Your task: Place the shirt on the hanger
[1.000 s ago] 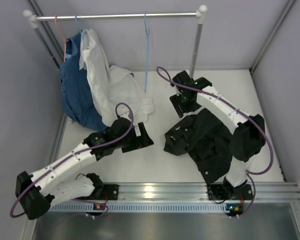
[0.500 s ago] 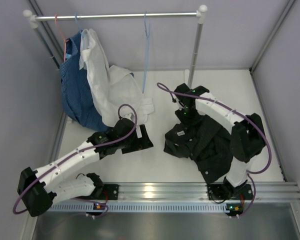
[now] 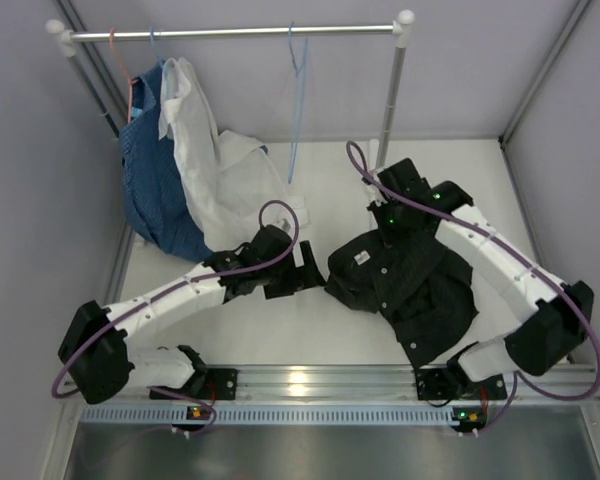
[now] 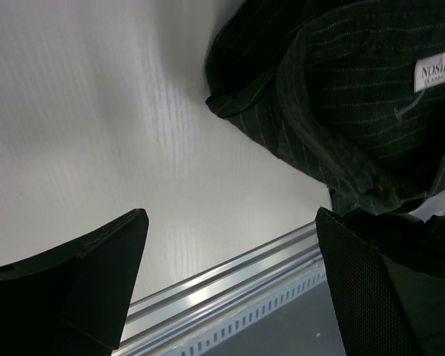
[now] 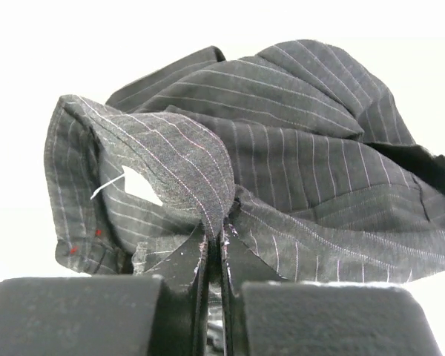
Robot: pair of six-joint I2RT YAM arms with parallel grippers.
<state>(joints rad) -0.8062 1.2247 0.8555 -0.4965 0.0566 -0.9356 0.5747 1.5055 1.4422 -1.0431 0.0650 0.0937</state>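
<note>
The black pinstriped shirt (image 3: 405, 290) lies crumpled on the white table, right of centre. My right gripper (image 3: 394, 228) is at its far edge, shut on a pinched fold of the shirt (image 5: 297, 141) near the collar; in the right wrist view the gripper (image 5: 215, 239) has cloth squeezed between its jaws. My left gripper (image 3: 315, 272) hovers wide open just left of the shirt (image 4: 341, 89); in the left wrist view the gripper (image 4: 230, 256) has nothing between its fingers. The light-blue wire hanger (image 3: 296, 100) hangs bare from the rail (image 3: 240, 33).
A white shirt (image 3: 215, 165) and a blue patterned garment (image 3: 145, 195) hang at the rail's left end and drape onto the table. A red wire hanger (image 3: 120, 62) is there too. The rail's right post (image 3: 390, 100) stands behind the shirt. An aluminium strip (image 3: 310, 380) runs along the near edge.
My right gripper moved to the shirt's far edge and closed on a fold. My left arm swung right, bringing its open gripper up to the shirt's left side.
</note>
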